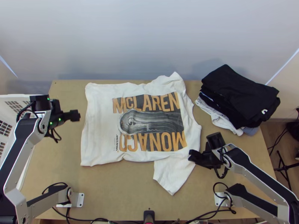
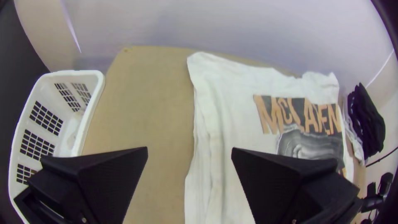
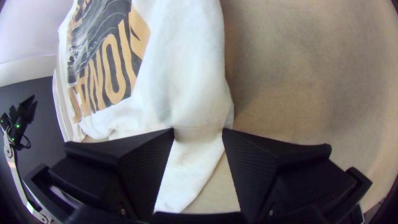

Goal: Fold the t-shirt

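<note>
The t-shirt (image 1: pixel 99 127) lies spread print-up on the bench (image 1: pixel 116 192), all folds apparently yet to make. Left end effector (image 2: pixel 189 148): wide open, empty. Right end effector (image 3: pixel 198 130): open at the near sleeve (image 1: pixel 172 174), apparently without grip.

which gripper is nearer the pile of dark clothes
Right. The right gripper is on the near side of the pile; the left gripper is farther off, beyond the shirt's hem.
</note>
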